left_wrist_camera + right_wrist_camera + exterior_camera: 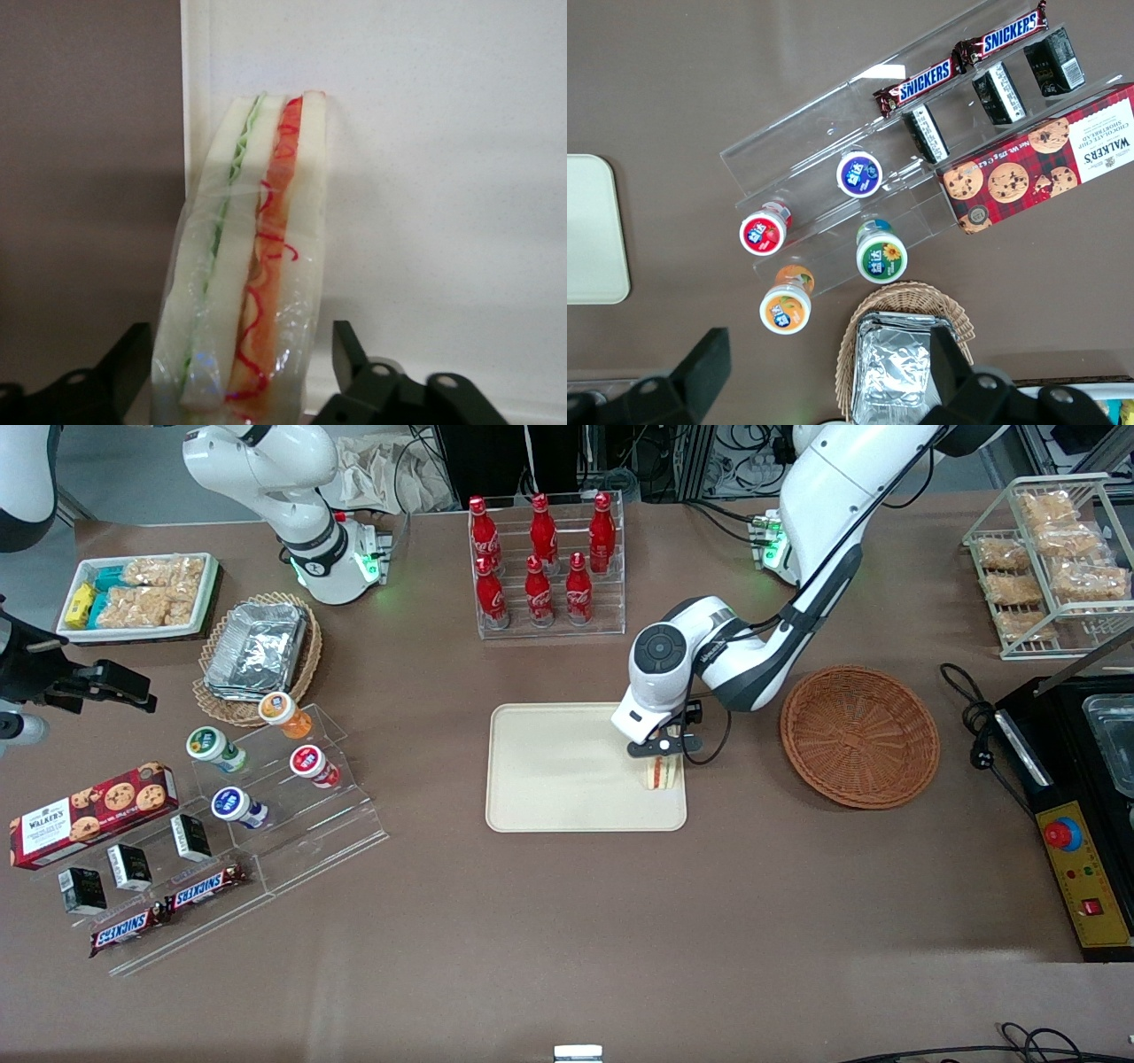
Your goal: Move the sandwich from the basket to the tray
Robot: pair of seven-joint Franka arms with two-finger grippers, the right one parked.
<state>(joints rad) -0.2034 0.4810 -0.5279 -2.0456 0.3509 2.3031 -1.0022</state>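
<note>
We find the sandwich (663, 773) standing on its edge on the tray (567, 771), right at the tray's edge nearest the basket (859, 735), with its filling stripes facing up toward the wrist camera. Seen from the wrist, its long axis runs along that tray edge, and the wedge leans a little, its body overlapping the low rim where cream plastic meets brown table. It is wrapped in clear film that glints and creases over the bread (244, 292); we count three pale white slices with a thin green line between one pair and a wider orange band with red squiggles between the other. The gripper (660, 744) sits directly above the sandwich, its jaws spread wider than the wedge, one black finger (124, 367) off to each side with a visible gap between pad and film, so it grips nothing. The basket stands well apart from the tray, toward the working arm's end of the table.
</note>
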